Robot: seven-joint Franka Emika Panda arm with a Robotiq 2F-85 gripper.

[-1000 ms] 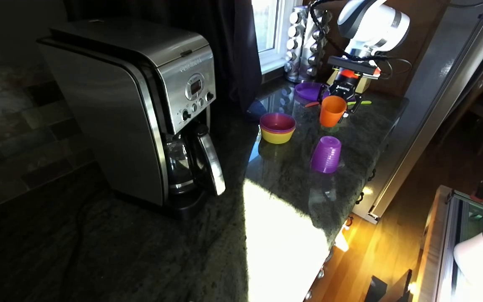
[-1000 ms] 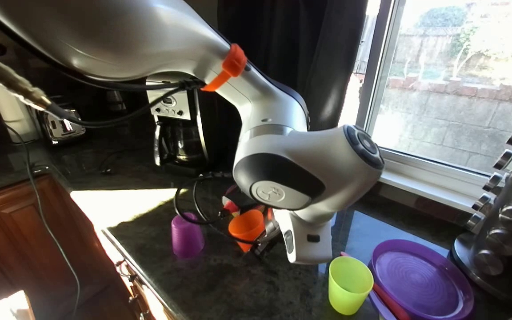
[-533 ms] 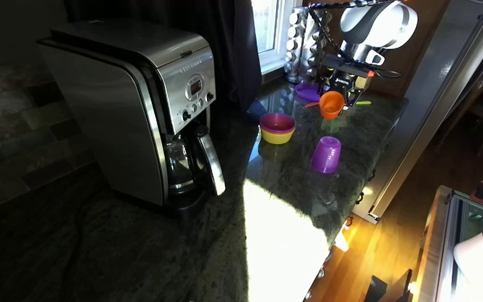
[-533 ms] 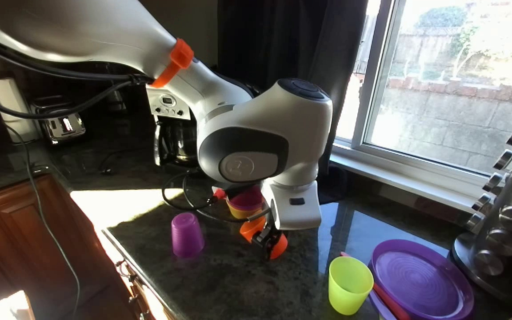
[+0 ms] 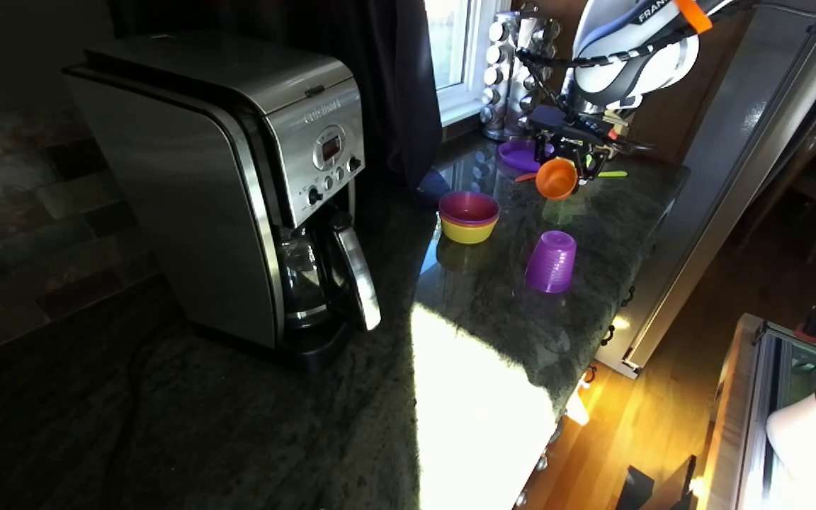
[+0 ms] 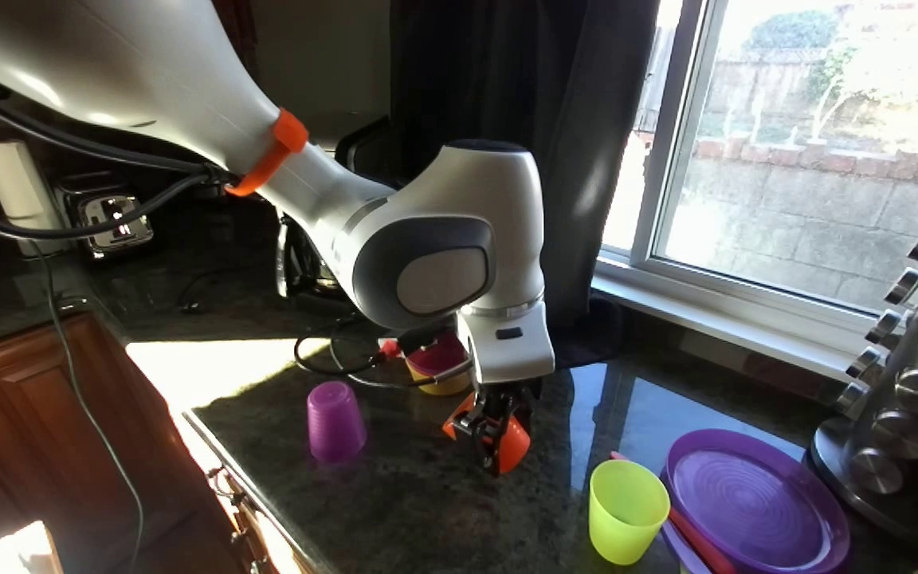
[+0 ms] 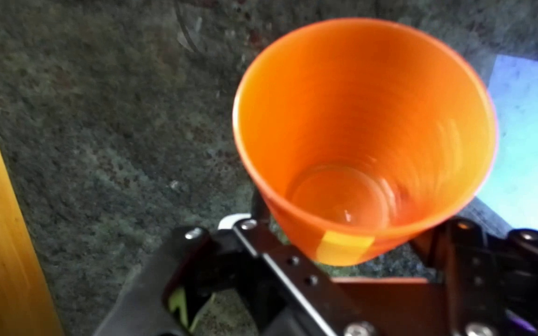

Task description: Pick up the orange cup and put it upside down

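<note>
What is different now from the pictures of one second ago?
The gripper, holding the orange cup throughout, has tipped it from roughly upright to nearly sideways, so an exterior view now looks almost straight into it. They also shifted slightly toward the yellow-green cup. That cup, the purple cup, stacked bowls and purple plate stayed put.

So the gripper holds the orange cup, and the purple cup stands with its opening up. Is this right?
Not quite: the purple cup stands upside down, closed end on top, in both exterior views. The gripper does hold the orange cup.
</note>
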